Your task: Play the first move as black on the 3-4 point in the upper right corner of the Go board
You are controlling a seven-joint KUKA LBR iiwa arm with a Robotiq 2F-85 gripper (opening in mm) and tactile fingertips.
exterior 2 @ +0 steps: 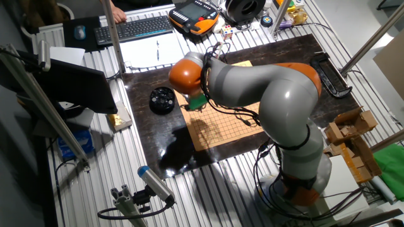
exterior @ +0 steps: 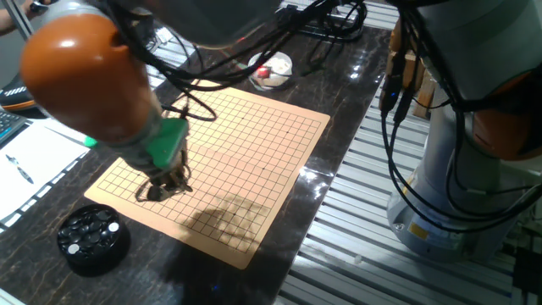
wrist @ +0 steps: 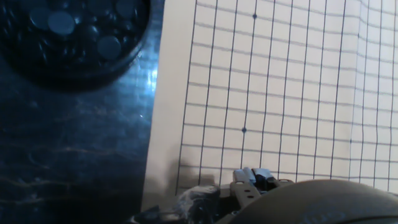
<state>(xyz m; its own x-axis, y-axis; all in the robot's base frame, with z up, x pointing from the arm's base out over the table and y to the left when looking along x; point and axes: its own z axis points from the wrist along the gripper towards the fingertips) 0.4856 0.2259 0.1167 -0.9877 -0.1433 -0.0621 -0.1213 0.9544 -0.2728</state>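
The tan Go board (exterior: 246, 144) lies on the dark table and also shows in the other fixed view (exterior 2: 222, 129) and the hand view (wrist: 280, 93). My gripper (exterior: 169, 185) hangs low over the board's near-left corner, next to the round black bowl (exterior: 91, 240) of dark stones with a few light ones. The bowl shows in the hand view at top left (wrist: 68, 37). In the hand view only gripper hardware (wrist: 252, 183) shows at the bottom edge, and the fingertips are hidden. I see no single black stone on the board's grid. I cannot tell whether a stone sits between the fingers.
A white bowl (exterior: 271, 69) stands beyond the board's far edge. White paper (exterior: 34, 161) lies left of the board. A keyboard (exterior 2: 139, 26) and an orange pendant (exterior 2: 196, 16) are at the far side. The robot base (exterior: 449, 169) and cables stand to the right.
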